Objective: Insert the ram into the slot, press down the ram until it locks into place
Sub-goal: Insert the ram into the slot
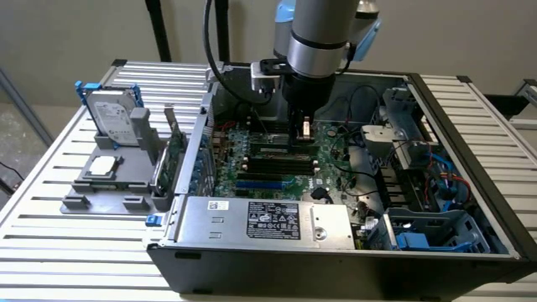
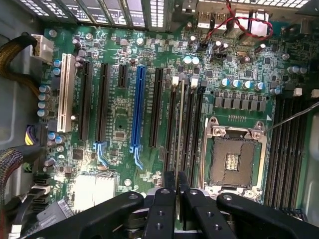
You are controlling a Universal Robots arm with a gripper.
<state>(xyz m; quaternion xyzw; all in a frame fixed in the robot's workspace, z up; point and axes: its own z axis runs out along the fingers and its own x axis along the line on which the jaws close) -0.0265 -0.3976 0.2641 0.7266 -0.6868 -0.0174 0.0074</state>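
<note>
1. Your black two-fingered hand is closed to a narrow gap. It pinches the ram, a long thin green circuit-board stick that the wrist view shows edge-on as a pale strip running away from the fingers.
2. The grip sits near the middle of the stick. I judge that this is so a downward push loads both ends evenly instead of rocking one end in first.
3. The ram stands on its edge along the slot, a long narrow black plastic memory slot. This slot is one of several parallel slots lying between the long blue plastic slot and the square silver processor socket. The stick runs parallel to its neighbours, which is the alignment insertion needs.
4. I cannot tell whether the ram is fully seated. The small white end clips are visible at the far end, but I cannot tell whether one has closed on the stick.
5. In the exterior view the hand reaches straight down into the open black metal computer case. The case lies on its side on the slatted metal counter. I judge that it lies this way so the board faces up for a vertical press.
</note>
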